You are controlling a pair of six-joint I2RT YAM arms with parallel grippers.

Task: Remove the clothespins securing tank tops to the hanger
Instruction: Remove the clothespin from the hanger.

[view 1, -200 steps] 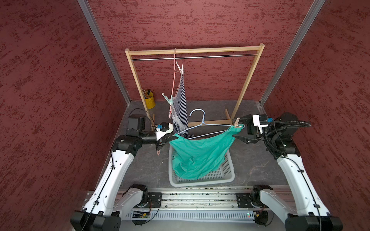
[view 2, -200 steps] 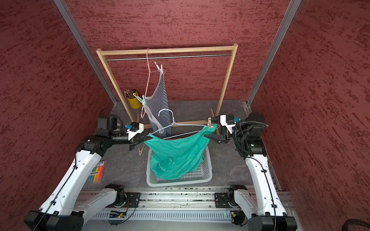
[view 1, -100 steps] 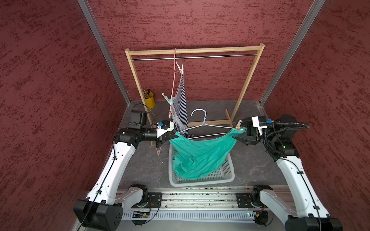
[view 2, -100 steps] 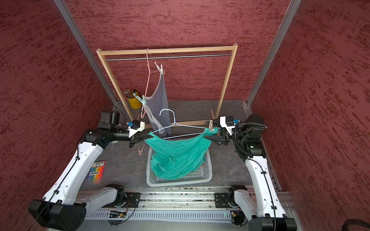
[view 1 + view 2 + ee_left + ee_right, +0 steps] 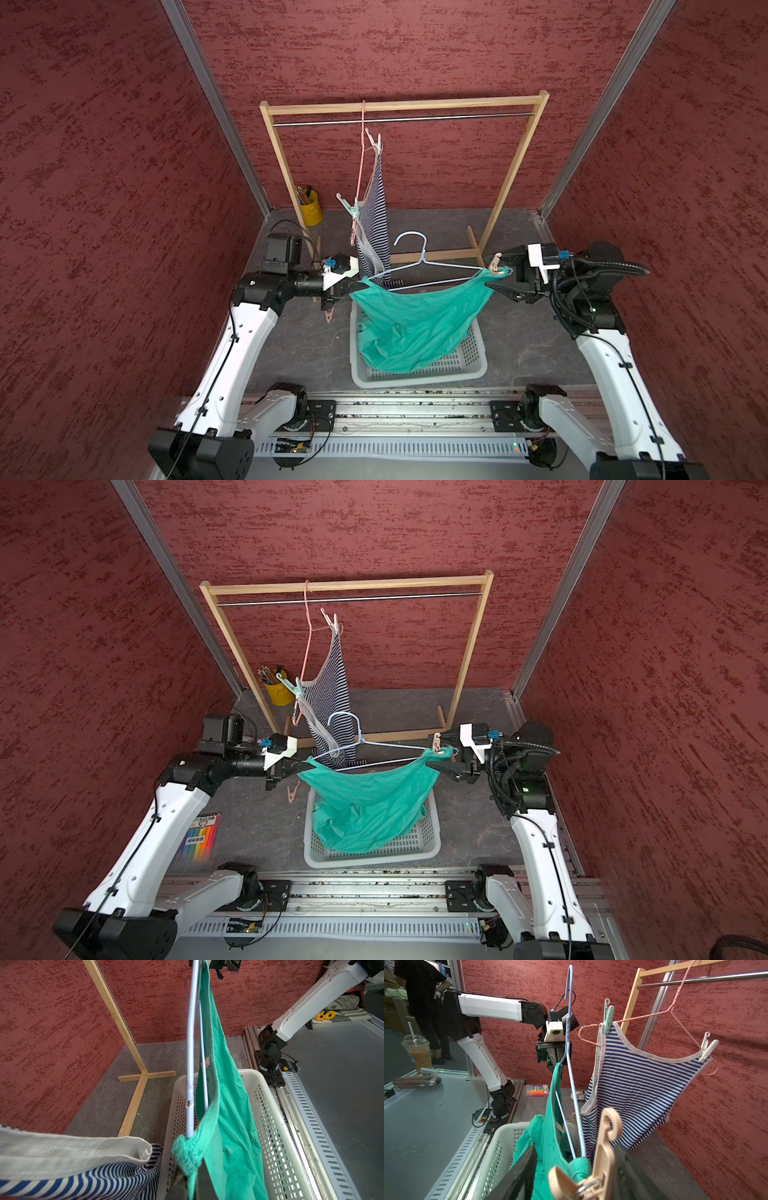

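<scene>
Little had shifted over the past second: the left arm's elbow had lifted slightly and the right gripper's jaws had narrowed. The left gripper (image 5: pixel 351 287) was clenched on one end of the thin pale blue wire hanger (image 5: pixel 189 1043), pinching it through the bunched strap of the soft, creased teal-green tank top (image 5: pixel 415 316). Just below that gripper, loose on the dark stone-patterned table (image 5: pixel 299 345), lay one pale pink V-shaped plastic clothespin (image 5: pixel 293 792), so one of four was off. Beyond it, the navy-and-white striped tank top (image 5: pixel 374 216) hung from a pink wire hanger (image 5: pixel 643 1016), pegged there by a mint green clothespin (image 5: pixel 608 1020) and a white clothespin (image 5: pixel 708 1049). The teal top sagged between the grippers into a white perforated plastic basket (image 5: pixel 415 378). The right gripper (image 5: pixel 496 272) stood with jaws parted either side of the second pale pink clothespin (image 5: pixel 604 1147), which clamped the other strap to the blue hanger, and was not visibly squeezing it yet.
</scene>
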